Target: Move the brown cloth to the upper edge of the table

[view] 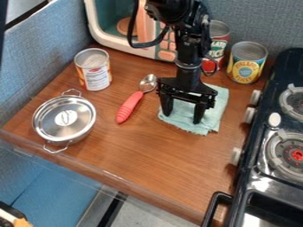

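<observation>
On the wooden table (160, 164), a bit right of the middle and toward the far side, sits a pale green cloth (220, 104) with ragged-looking edges. The black gripper (183, 113) hangs straight down over it from the top of the camera view, open, one finger well apart from the other, both tips over the cloth's left part. Can't tell if the tips actually touch the fabric.

Just left of the cloth there's a spoon (128, 107) lying at a slant — red handle toward the near left, metal bowl toward the far right, close to the gripper. Further left is a shiny pot (64, 122) with its lid on and two wire handles, near the left edge of the table. A can (93, 73) with a red, yellow and white label stands upright beyond the pot.

Far side: toy microwave (106, 41) at the back, behind the arm, then a red-labelled can (218, 45) partly behind the arm, and a yellow-labelled can (246, 64) just right of that, both upright and beyond the cloth. Along the right side runs a black toy stove (278, 108) with burners and pale knobs — cloth's well clear of it.
</observation>
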Motion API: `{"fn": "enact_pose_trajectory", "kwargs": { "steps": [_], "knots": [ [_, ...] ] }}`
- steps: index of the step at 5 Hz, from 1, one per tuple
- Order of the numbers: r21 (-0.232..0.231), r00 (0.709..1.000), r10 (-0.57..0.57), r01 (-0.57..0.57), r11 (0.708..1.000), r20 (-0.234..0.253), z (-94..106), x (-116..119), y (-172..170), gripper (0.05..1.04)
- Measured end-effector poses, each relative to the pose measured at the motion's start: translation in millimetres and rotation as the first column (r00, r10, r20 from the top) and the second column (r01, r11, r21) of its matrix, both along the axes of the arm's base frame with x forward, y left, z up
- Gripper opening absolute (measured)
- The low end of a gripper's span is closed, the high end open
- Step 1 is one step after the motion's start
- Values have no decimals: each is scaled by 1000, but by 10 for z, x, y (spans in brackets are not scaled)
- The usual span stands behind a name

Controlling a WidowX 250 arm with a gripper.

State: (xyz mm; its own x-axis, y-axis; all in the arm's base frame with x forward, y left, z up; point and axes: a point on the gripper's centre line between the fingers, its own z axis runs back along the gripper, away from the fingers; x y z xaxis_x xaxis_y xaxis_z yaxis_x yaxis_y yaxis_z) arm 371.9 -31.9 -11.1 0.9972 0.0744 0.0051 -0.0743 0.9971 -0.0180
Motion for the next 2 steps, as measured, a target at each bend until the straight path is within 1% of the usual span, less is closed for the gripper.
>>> {"fn": "enact_pose_trajectory", "kwargs": {
  "steps": [1, 2],
  "knots": [
    [-20, 996, 1, 1, 1000, 89, 450, 42, -52, 1000],
    [-21, 994, -21, 23, 1000, 108, 589, -9, -56, 1000]
  ]
}}
